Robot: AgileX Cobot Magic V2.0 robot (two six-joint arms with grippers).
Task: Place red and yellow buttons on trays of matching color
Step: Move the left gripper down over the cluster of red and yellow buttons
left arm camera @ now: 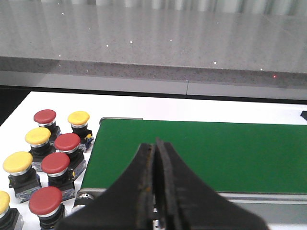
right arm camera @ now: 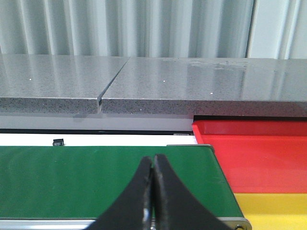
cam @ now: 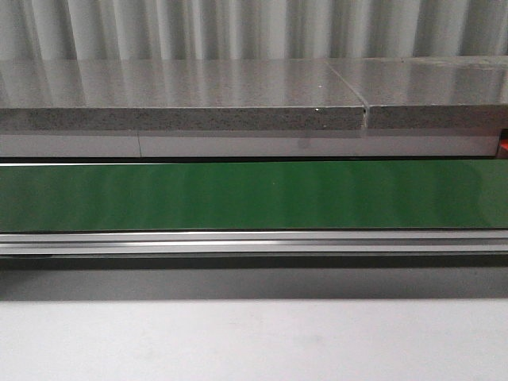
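A: Report positions, left side first.

B: The red and yellow buttons stand in a cluster on the white bench (left arm camera: 158, 103), just beside the left end of the green conveyor belt (left arm camera: 201, 153). Visible in the left wrist view: red buttons such as one at the far corner (left arm camera: 44, 116) and one nearest the camera (left arm camera: 45, 201); yellow buttons such as one next to the belt (left arm camera: 78, 118) and one at the near side (left arm camera: 17, 163). One yellow cap is cut off at the frame edge.

A: Left pincer?

B: The left pincer (left arm camera: 156, 143) hangs over the belt end, fingers pressed together, carrying nothing. It is beside the cluster, not over it.

A: Right side?

B: The right pincer (right arm camera: 153, 160) is likewise closed and unloaded, above the belt's right end. The red tray (right arm camera: 259, 153) lies just beyond that end, the yellow tray (right arm camera: 273, 211) adjoining it on the near side.

A: Step in hand?

B: Judged as the start: no button lies on the belt or a tray. The next move likely calls for the left pincer to part its fingers, shift toward the cluster and descend on one button.

A: Limits of view?

B: The front view shows only belt, stone ledge (cam: 182, 87) and a sliver of the red tray; buttons, the yellow tray and both pincers fall outside it. Tray extents are cropped.
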